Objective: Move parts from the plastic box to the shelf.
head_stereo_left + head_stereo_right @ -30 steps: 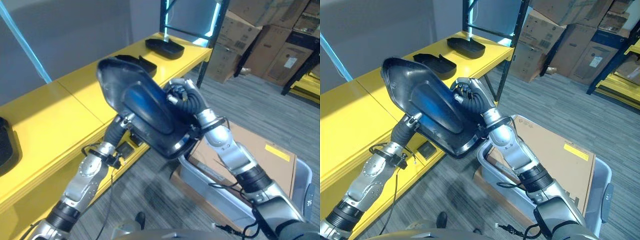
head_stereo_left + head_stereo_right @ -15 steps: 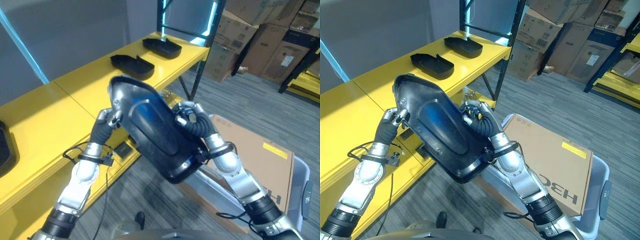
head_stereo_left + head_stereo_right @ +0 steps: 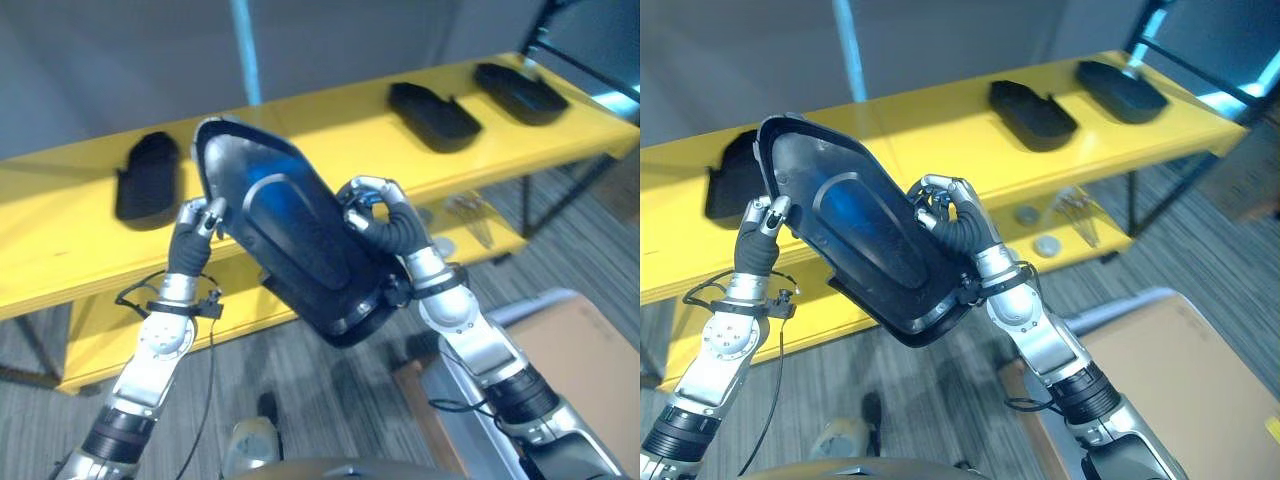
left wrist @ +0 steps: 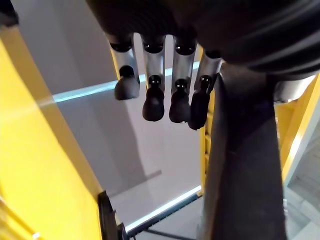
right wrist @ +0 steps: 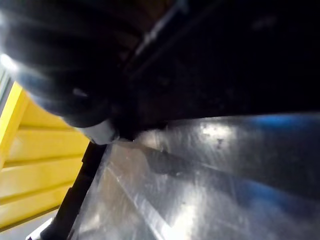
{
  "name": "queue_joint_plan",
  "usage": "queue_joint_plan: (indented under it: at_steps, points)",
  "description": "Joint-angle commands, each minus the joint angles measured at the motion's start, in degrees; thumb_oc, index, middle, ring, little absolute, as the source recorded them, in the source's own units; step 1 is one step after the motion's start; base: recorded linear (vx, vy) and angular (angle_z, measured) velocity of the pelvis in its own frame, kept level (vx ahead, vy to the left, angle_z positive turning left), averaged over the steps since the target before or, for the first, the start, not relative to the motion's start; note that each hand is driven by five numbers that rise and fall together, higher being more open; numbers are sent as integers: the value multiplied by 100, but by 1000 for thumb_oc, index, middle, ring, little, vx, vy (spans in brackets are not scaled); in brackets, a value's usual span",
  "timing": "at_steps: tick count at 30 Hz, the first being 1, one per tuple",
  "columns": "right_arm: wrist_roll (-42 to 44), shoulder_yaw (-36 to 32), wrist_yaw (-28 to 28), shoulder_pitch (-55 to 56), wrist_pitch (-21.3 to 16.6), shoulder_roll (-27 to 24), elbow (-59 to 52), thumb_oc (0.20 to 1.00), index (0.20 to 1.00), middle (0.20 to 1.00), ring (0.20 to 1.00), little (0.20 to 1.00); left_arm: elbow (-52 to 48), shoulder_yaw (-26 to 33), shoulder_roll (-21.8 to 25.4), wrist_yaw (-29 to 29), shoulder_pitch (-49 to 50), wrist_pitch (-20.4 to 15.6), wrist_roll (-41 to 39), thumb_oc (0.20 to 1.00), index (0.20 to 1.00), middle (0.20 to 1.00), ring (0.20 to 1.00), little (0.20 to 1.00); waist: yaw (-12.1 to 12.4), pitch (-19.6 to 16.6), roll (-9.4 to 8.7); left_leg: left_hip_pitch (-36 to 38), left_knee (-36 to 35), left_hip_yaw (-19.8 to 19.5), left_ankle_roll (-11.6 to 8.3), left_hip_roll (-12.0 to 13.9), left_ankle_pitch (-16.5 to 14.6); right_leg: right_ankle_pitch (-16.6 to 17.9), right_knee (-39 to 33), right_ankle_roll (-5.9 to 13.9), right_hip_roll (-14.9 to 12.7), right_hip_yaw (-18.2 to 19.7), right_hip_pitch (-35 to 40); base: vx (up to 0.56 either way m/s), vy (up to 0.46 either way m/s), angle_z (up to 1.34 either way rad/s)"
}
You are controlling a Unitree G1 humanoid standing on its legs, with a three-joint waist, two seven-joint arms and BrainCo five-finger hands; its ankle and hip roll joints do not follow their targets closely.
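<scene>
The large part (image 3: 300, 240) looks like glossy black plastic — smooth, sheened blue — before the matt yellow shelf (image 3: 330, 125).

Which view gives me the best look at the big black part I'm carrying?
The left eye view: the whole black part shows there, held up between the left hand and right hand before the yellow shelf. The right eye view matches it. The left wrist view shows one edge; the right wrist view a glossy close-up.
</scene>
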Motion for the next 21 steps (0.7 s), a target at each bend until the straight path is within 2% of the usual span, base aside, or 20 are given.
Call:
queue_joint_plan:
  at_steps: [1,8,11,12,14,15,16,17,18,19,20,21]
  points:
    - [313,-135,-33,-240,-771,286,-473,200,200,200,200,200,122,99,341,28,-110,-132,-275,200,200,200,200,200,55,-327,-144,241,-178,-198,-331,141,-339,-462,279,473,49,469,-428,132,145,69]
    - [272,85,16,-618,-765,553,-427,200,200,200,200,200,57,140,526,274,-295,-179,-2,200,200,200,200,200,202,-450,-313,279,-267,-233,-178,-287,-482,-172,-75,731,-306,613,-301,111,192,30]
    - [181,179,30,-797,-700,600,-456,200,200,200,200,200,55,24,553,380,-564,-180,97,200,200,200,200,200,255,-474,-374,261,-217,-292,-29,-523,-635,-74,51,834,-648,669,-316,148,263,-3]
    - [114,220,30,-898,-639,621,-475,200,200,200,200,200,62,-87,563,395,-742,-178,129,200,200,200,200,200,243,-429,-371,308,-217,-393,67,-684,-729,105,359,825,-913,726,-402,134,250,4]
    - [114,217,30,-905,-638,618,-474,200,200,200,200,200,66,-89,562,396,-753,-180,130,200,200,200,200,200,242,-437,-373,285,-222,-395,77,-688,-709,124,353,826,-916,723,-423,55,116,14]
    - [76,238,18,-964,-600,624,-489,200,200,200,200,200,74,-140,575,412,-827,-172,152,200,200,200,200,200,226,-411,-365,308,-235,-441,125,-764,-726,282,509,813,-1035,756,-497,97,209,21]
    - [66,264,31,-1056,-587,649,-569,200,200,200,200,200,44,-227,605,402,-985,-182,149,200,200,200,200,200,148,-300,-327,367,-233,-512,229,-916,-791,655,914,789,-1256,930,-678,110,263,22]
    - [63,283,37,-1081,-590,687,-600,200,200,200,200,200,45,-258,625,419,-1052,-182,164,200,200,200,200,200,116,-257,-303,362,-250,-545,272,-959,-778,867,1087,810,-1315,1076,-828,90,237,16]
    - [47,305,19,-1086,-591,725,-615,200,200,200,200,200,57,-323,638,420,-1122,-188,176,200,200,200,200,200,51,-195,-263,393,-278,-584,293,-962,-772,1014,1299,805,-1268,1339,-1009,24,95,11]
    - [47,305,19,-1086,-591,725,-615,200,200,200,200,200,57,-323,638,420,-1122,-188,176,200,200,200,200,200,51,-195,-263,393,-278,-584,293,-962,-772,1014,1299,805,-1268,1339,-1009,39,75,40]
    - [34,314,28,-1045,-593,733,-639,200,200,200,200,200,119,-416,649,389,-1218,-194,158,200,200,200,200,200,-2,-157,-222,423,-321,-627,288,-930,-744,942,1407,769,-1083,1646,-1140,92,51,39]
    - [22,326,70,-1028,-565,763,-647,200,200,200,200,200,170,-443,650,337,-1232,-184,151,200,200,200,200,200,23,-151,-197,435,-375,-664,269,-895,-731,805,1254,834,-847,1974,-1169,131,75,45]
